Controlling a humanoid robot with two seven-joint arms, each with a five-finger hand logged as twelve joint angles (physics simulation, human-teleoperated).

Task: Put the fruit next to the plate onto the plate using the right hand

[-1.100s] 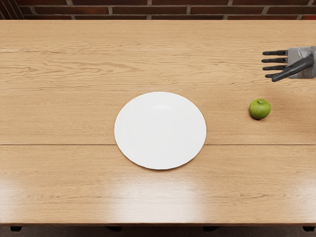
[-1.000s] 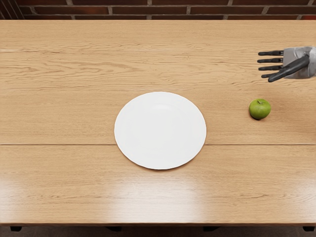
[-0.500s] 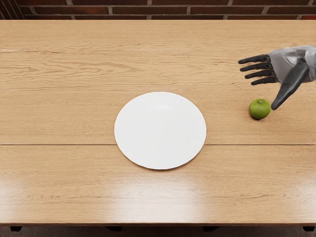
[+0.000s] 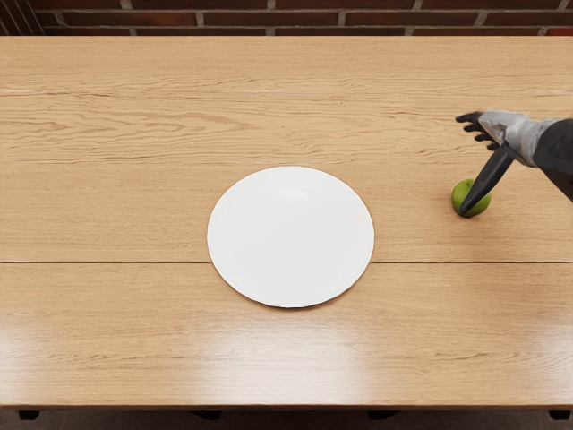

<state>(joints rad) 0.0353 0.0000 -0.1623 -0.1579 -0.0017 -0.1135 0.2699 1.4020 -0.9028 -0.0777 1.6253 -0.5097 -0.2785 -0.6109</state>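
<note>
1. Fingers (image 4: pixel 467 117) of the right hand (image 4: pixel 507 134) are spread and loose, closed on nothing; the dark tips point toward the picture's left, above the far-right part of the desk (image 4: pixel 134 134).
2. One long dark digit (apparently the thumb) slants down from the hand and crosses in front of the apple (image 4: pixel 484 204); whether it presses on the fruit or only overlaps it from this angle cannot be told.
3. One hand is in view, its arm entering from the right edge, with a pale grey, faceted palm shell and black fingers.
4. One fruit: a small, round, glossy green apple, resting on the desk to the right of the plate (image 4: pixel 291 236) and clearly apart from its rim, with bare wood between them.
5. One plate: plain white, round and shallow, smooth and matte, lying flat near the middle of the desk with nothing on it.
6. One desk: light wood with long horizontal grain and visible plank seams, its near edge carrying a soft sheen.
7. Behind the desk's far edge runs a strip of red brick wall (image 4: pixel 269 18) with pale mortar lines.
</note>
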